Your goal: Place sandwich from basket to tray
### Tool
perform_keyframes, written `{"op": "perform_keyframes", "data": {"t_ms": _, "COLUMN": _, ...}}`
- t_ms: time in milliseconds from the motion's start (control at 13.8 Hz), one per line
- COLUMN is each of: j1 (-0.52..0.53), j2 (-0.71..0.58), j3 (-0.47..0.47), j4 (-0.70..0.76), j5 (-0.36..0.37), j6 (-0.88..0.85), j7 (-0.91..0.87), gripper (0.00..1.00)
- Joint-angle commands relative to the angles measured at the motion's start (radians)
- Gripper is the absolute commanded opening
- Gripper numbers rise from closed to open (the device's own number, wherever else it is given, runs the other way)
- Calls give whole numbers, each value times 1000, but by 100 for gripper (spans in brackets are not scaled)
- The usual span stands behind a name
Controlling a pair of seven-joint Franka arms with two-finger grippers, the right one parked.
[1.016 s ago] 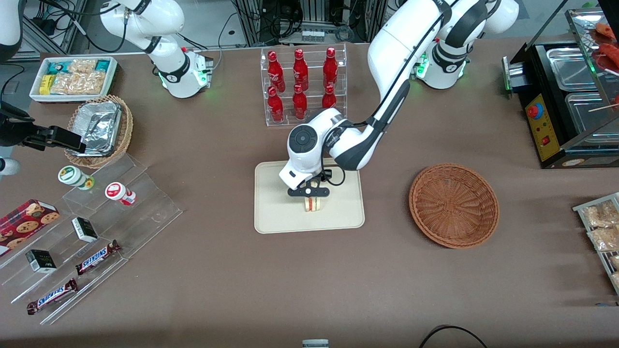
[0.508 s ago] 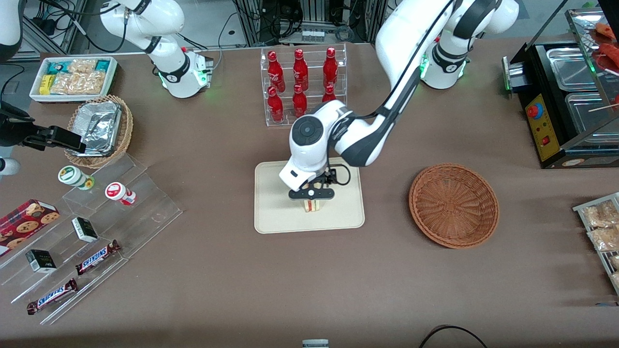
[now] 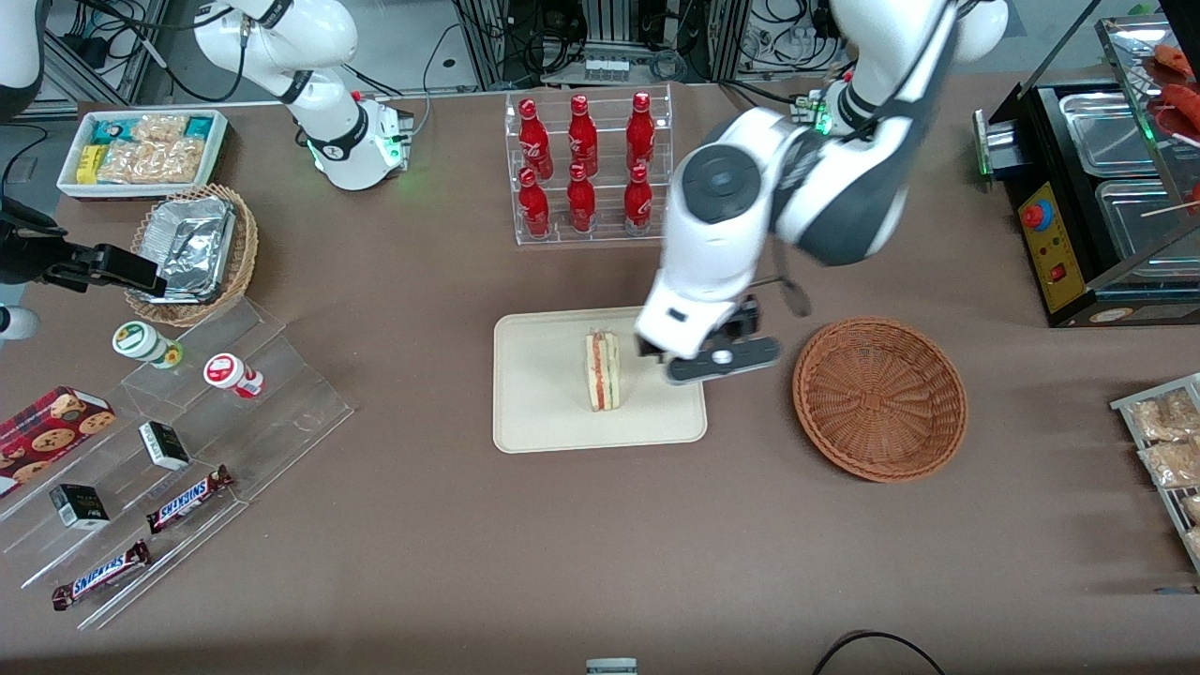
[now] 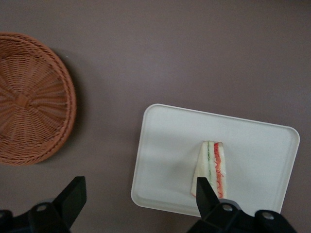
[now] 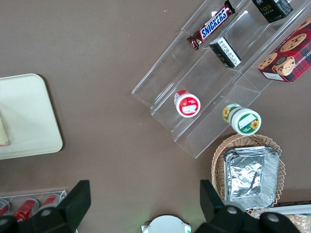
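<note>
Gripper (image 3: 720,360) above tray (image 3: 544,422), beside sandwich (image 3: 603,371)

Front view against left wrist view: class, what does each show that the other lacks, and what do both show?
Only the front view shows the bottle rack, the foil-tray basket and the snack shelves. Only the left wrist view shows the open gripper close up, with its fingers spread. Both show the sandwich on the tray and the empty basket.

brown table (image 3: 422,544) (matte), cabling (image 3: 619,37) at its edge
</note>
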Motion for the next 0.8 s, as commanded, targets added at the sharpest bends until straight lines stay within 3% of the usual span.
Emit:
{"op": "perform_keyframes", "data": {"t_ms": 0, "j1": 84, "j2": -99, "j3": -4, "j4": -36, "j5": -15, "j6": -62, "j7": 52, "gripper": 100}}
{"op": "perform_keyframes", "data": {"t_ms": 290, "j1": 218, "j2": -165, "j3": -6, "j4": -40, "j5": -22, "j6": -180, "j7": 218, "gripper": 100}}
{"op": "perform_keyframes", "data": {"t_ms": 726, "j1": 406, "j2": -278, "j3": -4, "j4": -126, "j5": -29, "j6": -202, "j7": 514, "gripper": 100}}
